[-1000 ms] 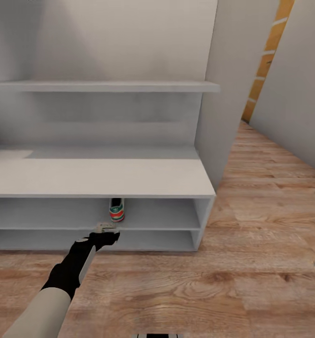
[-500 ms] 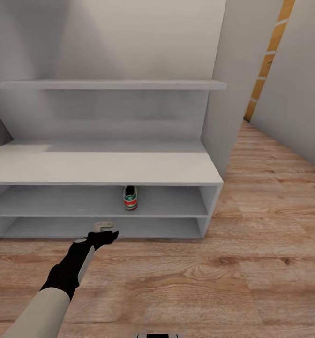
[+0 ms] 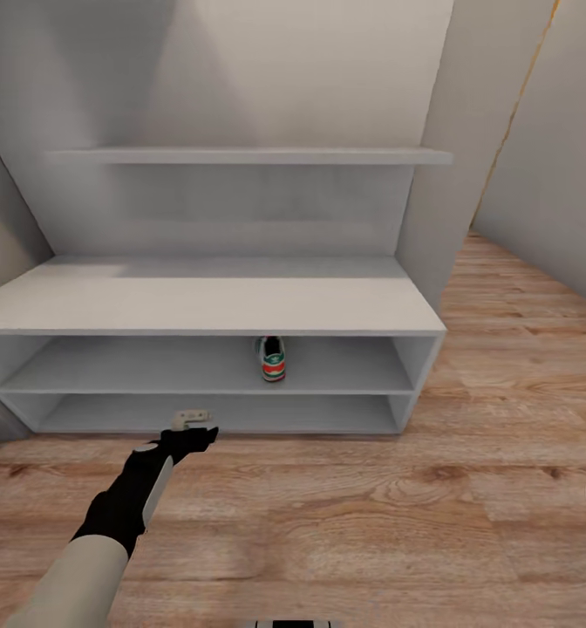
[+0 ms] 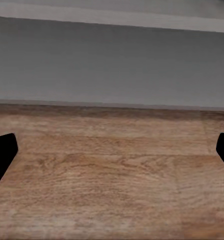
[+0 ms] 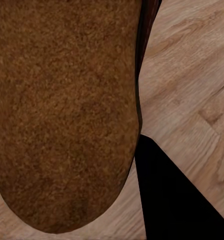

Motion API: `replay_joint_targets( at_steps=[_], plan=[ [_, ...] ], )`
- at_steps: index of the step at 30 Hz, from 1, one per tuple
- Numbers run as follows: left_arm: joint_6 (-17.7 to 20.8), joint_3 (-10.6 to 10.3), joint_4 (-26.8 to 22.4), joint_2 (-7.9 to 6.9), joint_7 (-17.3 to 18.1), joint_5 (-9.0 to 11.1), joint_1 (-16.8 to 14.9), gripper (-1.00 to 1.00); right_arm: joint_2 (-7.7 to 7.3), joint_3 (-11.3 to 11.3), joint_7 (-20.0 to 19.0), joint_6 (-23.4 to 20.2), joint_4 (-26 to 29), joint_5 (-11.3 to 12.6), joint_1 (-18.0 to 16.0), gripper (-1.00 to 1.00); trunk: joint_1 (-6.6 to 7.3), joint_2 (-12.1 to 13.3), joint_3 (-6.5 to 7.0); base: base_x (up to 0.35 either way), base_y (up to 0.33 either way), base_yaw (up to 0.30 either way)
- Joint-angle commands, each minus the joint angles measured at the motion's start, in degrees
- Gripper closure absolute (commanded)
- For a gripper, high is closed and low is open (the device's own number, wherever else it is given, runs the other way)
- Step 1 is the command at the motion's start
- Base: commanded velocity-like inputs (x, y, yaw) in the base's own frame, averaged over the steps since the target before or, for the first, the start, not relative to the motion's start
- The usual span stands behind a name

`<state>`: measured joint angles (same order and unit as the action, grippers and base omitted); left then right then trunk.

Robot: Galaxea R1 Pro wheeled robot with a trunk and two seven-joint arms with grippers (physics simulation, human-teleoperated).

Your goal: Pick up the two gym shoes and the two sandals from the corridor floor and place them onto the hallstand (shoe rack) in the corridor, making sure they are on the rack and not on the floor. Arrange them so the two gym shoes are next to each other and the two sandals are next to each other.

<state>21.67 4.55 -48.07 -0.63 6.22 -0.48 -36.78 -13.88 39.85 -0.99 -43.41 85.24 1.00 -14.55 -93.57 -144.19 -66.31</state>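
Head view: one sneaker (image 3: 272, 358) sits on the upper shelf of the white rack (image 3: 206, 305). The left hand (image 3: 191, 420) hovers low before the rack. Left wrist view: its fingers (image 4: 2, 155) are spread wide, empty, over the floor (image 4: 112, 185). Right wrist view: a brown sandal (image 5: 62, 110) sits close against the right hand; grip unclear.

White hallstand (image 3: 197, 305) with white wall shelf (image 3: 249, 156), walls pale grey. Sneaker (image 3: 273, 358): white, teal-green stripe, orange-red heel. Floor (image 3: 345, 532): light-brown wood planks, darker grain streaks. Sandal sole (image 5: 62, 110): mottled brown, dark-brown edge. Left arm: black forearm, beige upper sleeve.
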Motion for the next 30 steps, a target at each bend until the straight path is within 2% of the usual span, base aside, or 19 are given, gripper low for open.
replay_joint_targets(
  at_steps=[1,6,10,11,12,14,16,20,22,25,30],
  plan=[
    [0.3,0.2,0.0,-0.18,0.4,0.0,0.0,-1.0,-0.01,0.1,0.1,-0.4,0.1,0.2,0.0,1.0,0.01,0.0,-0.05,-0.01,0.303,0.0],
    [-2.0,0.2,0.0,-1.3,1.6,0.1,0.3,-1.0,-0.01,0.1,0.1,-0.4,0.1,0.2,0.0,1.0,0.01,0.0,-0.05,-0.003,0.303,0.0],
    [-6.6,0.6,0.1,-2.67,8.9,0.1,0.4,-1.0,-0.01,0.1,0.0,-0.4,0.1,0.2,0.0,1.0,0.01,0.0,-0.05,0.0,0.303,0.0],
    [-7.6,1.2,0.3,-3.39,12.2,0.1,0.4,-1.0,-0.01,0.1,0.0,-0.4,0.1,0.2,0.0,1.0,0.01,0.0,-0.05,0.0,0.303,0.0],
    [-8.1,1.6,0.3,-3.8,13.9,0.1,0.4,-1.0,-0.01,0.1,0.0,-0.4,0.1,0.2,0.0,1.0,0.01,0.0,-0.05,0.0,0.303,0.0],
    [-9.6,4.4,0.5,-5.19,20.5,0.1,0.5,-1.0,-0.01,0.1,0.0,-0.4,0.1,0.2,0.0,1.0,0.01,0.0,-0.05,0.0,0.303,0.0],
    [-10.1,6.3,0.5,-5.77,23.5,0.1,0.5,-1.0,-0.01,0.1,0.0,-0.4,0.1,0.2,0.0,1.0,0.01,0.0,-0.05,0.0,0.303,0.0],
    [-10.8,14.1,0.8,-8.59,33.9,-0.1,0.6,-1.0,-0.01,0.1,0.0,-0.4,0.1,0.2,0.0,1.0,0.01,0.0,-0.05,0.0,0.303,0.0],
    [-10.9,16.0,1.4,-9.62,36.7,-0.1,0.6,-1.0,-0.01,0.1,0.0,-0.4,0.1,0.2,0.0,1.0,0.01,0.0,-0.05,0.0,0.303,0.0],
    [-10.9,17.5,2.0,-10.46,38.9,-0.3,0.7,-1.0,-0.01,0.1,0.0,-0.4,0.1,0.2,0.0,1.0,0.01,0.0,-0.05,-0.013,0.303,0.0],
    [-10.9,18.1,2.3,-10.78,39.8,-0.4,0.7,-1.0,-0.01,0.1,0.0,-0.4,0.1,0.2,0.0,1.0,0.01,0.0,-0.05,-0.139,0.282,0.0]
  ],
)
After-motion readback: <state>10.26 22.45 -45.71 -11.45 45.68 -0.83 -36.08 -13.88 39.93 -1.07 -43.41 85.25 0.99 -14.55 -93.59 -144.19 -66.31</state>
